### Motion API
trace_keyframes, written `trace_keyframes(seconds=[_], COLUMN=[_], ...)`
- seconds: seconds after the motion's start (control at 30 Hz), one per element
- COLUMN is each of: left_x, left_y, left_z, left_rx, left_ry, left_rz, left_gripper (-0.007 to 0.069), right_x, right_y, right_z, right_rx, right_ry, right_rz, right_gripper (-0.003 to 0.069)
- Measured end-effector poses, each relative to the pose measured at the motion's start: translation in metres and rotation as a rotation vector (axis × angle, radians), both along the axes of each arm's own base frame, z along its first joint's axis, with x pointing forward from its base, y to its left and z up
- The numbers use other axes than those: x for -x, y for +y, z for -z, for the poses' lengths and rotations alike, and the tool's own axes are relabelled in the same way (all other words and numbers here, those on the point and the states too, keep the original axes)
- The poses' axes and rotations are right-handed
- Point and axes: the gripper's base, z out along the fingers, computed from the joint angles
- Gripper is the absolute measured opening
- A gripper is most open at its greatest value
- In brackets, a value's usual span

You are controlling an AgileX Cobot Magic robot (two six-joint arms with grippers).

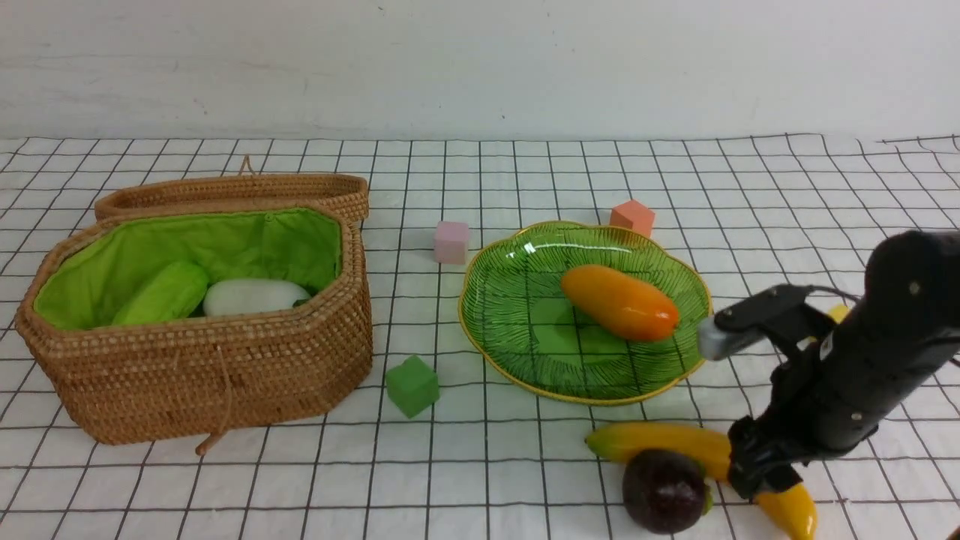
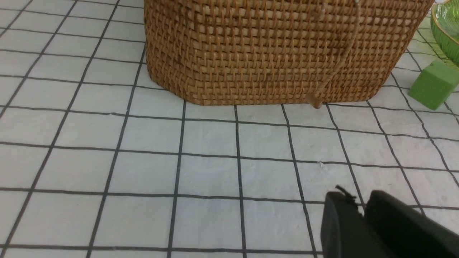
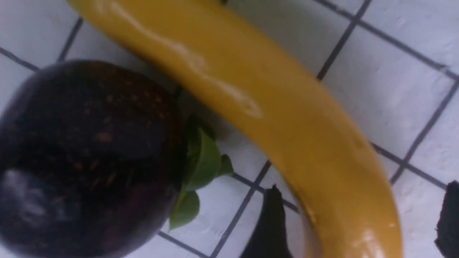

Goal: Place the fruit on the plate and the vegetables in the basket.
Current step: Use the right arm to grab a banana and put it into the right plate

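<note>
the right gripper is spread, one dark fingertip on each side of the yellow banana, near its lower, curved end; as seen from here, a gap shows between at least one finger and the peel, and nothing is pinched. the banana lies on the grid-lined table, in front of the green plate. the dark purple fruit sits beside the banana, on the robot's side of it, its green leaves turned toward the banana. on the plate rests the orange-yellow mango, toward the right of the dish.

to the left stands the wicker basket, its green lining showing; inside lie the pale green gourd, leaning toward the left, and the white radish next to it. the wicker lid is behind the basket. of the left gripper, only dark tips enter the wrist view, over the table; i cannot tell whether they are pressed together or slightly apart.

foam cubes: green between basket and plate, pink left of the plate, coral just behind it.
</note>
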Motion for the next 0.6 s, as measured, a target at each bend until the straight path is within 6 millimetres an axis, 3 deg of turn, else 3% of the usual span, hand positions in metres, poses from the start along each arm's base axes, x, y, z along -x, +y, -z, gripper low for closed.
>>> trace_keyframes(seconds=[0.03,0.2,0.3,0.43,0.5,0.6], left_x=[0.0,0.0,0.0,0.0,0.0,0.0], left_y=[0.0,0.0,0.0,0.0,0.0,0.0], left_z=[0.0,0.0,0.0,0.0,0.0,0.0], left_rx=[0.0,0.0,0.0,0.0,0.0,0.0], left_ry=[0.0,0.0,0.0,0.0,0.001,0.001], left_rz=[0.0,0.0,0.0,0.0,0.0,0.0], left_gripper=[0.0098,0.0105,0.0108,0.0111,0.0112,0.0113], right_x=[0.0,-0.001,-0.001,-0.004,-0.003,-0.011], right_y=[0.0,0.0,0.0,-0.001,-0.002,0.0], right_z=[0.002,0.012,0.002,-0.032,-0.071,-0.105], right_rx=[0.002,0.022,0.031,0.055,0.068,0.06], right_ry=[0.0,0.016,0.042,0.024,-0.025,-0.137], right_rz=[-0.003,-0.06,-0.097,-0.157,-0.201,-0.208], right_gripper=[0.0566,0.0309,0.0325,0.0325,0.0325,0.0325])
